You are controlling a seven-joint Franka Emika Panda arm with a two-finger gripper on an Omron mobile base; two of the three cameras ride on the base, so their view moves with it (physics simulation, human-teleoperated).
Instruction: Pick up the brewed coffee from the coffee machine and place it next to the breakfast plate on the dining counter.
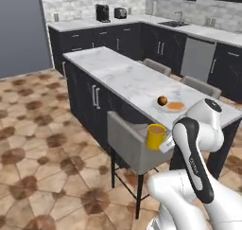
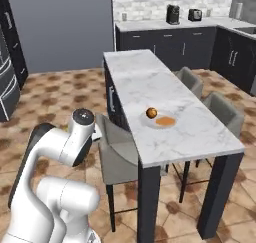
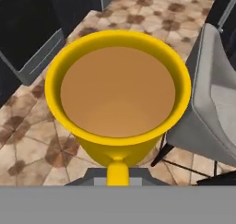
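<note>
The brewed coffee is a yellow mug full of brown liquid, held in the air by my gripper, which is shut on its handle side. It hangs by the grey chair, on the near side of the dining counter and higher than its top. In the hand view the brewed coffee is upright, its handle toward the camera, above the tiled floor. The breakfast plate lies near the counter's close end, holding a brown ball and an orange piece. The coffee machine stands far back on the wall counter.
A black-and-silver toaster stands beside the coffee machine. Grey chairs line the island's far side, and one chair is close to the mug. A sink is set in the back right counter. Open tiled floor lies to the left.
</note>
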